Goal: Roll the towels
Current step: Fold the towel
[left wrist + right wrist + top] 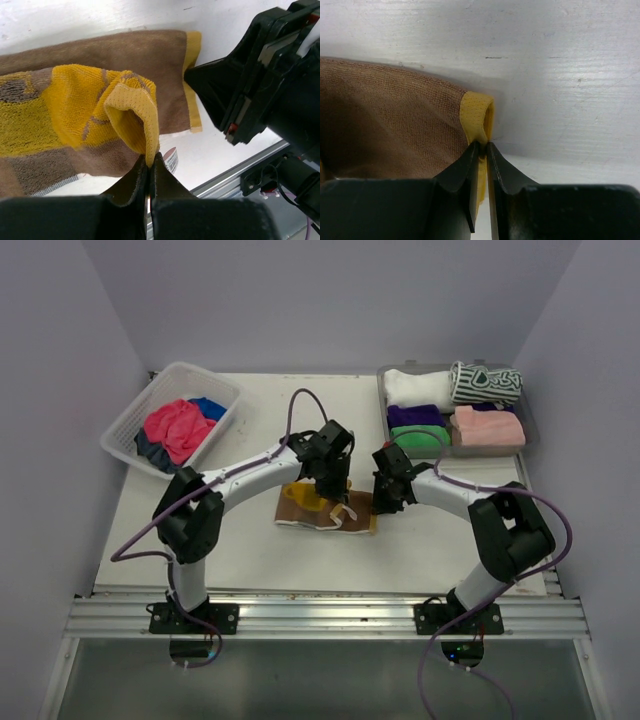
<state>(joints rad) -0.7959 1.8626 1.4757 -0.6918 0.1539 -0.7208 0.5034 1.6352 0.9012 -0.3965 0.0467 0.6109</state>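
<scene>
A: Where's the towel (300,508)?
B: On the bench (270,420), between the arms.
A: Jaws?
B: Left jaws pinch a raised yellow fold; right jaws pinch its yellow edge.

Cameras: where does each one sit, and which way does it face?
Top view: fixed above and behind, looking down at the table; the left arm and right arm show whole, the towel between them.
Left wrist view: on the left arm, looking along the left fingers, which pinch a yellow towel fold.
Right wrist view: on the right arm, looking along the right fingers, which pinch the towel's yellow edge.
Shared: all three show that towel; the left wrist view also catches the right arm.
</scene>
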